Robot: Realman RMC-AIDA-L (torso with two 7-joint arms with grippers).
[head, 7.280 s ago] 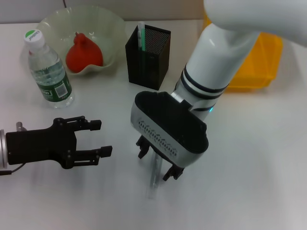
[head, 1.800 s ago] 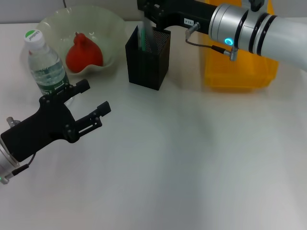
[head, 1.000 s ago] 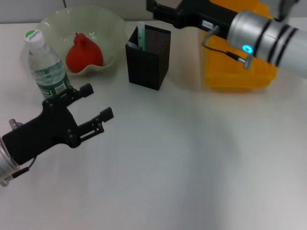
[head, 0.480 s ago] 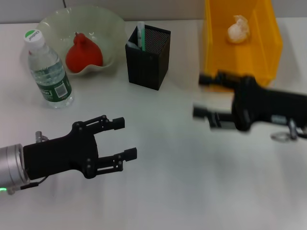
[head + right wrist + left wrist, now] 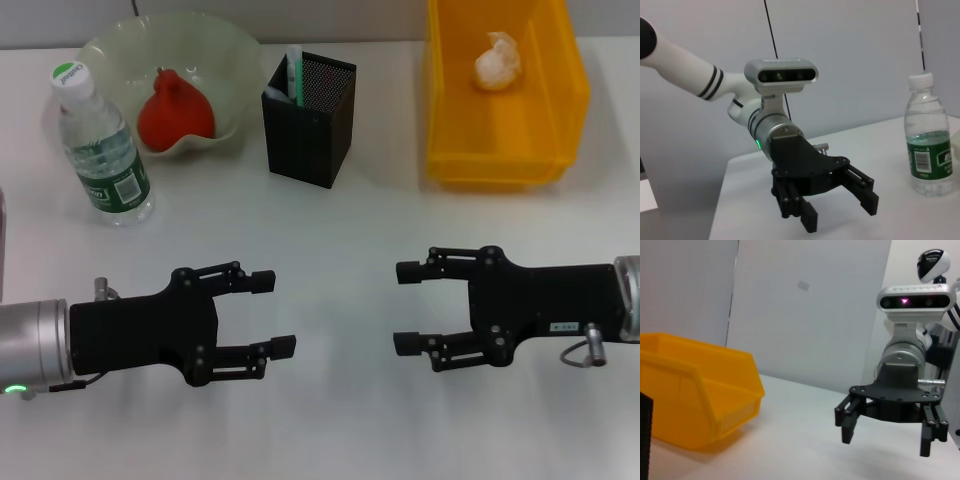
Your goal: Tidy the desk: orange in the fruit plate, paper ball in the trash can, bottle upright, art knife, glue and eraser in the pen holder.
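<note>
- Both tools are hovering low over the white desk [image 5: 340,230] in the head view: the left tool [image 5: 270,312] and the right tool [image 5: 405,308] are facing each other across bare desk, each with fingers spread wide and holding nothing.
- Behind them, the red-orange fruit [image 5: 175,108] is sitting in the pale glass fruit plate [image 5: 115,45], the clear plastic water bottle with the green label [image 5: 100,150] is standing upright beside it, the crumpled white paper ball [image 5: 497,60] is lying in the yellow plastic bin [image 5: 500,160], and a white-and-green stick [image 5: 294,75] is poking out of the black mesh pen holder [image 5: 308,120]. What else is in the holder cannot be told.
- From the left wrist view, the right tool [image 5: 887,430] is showing open and empty, with the yellow bin [image 5: 695,390] well apart from it.
- From the right wrist view, the left tool [image 5: 837,207] is likewise gaping and empty, the bottle [image 5: 929,145] standing upright off to one side.
- Judging by this layout, the tidying seems finished; nothing loose is lying on the desk, so the next move probably calls only for parking both arms.
</note>
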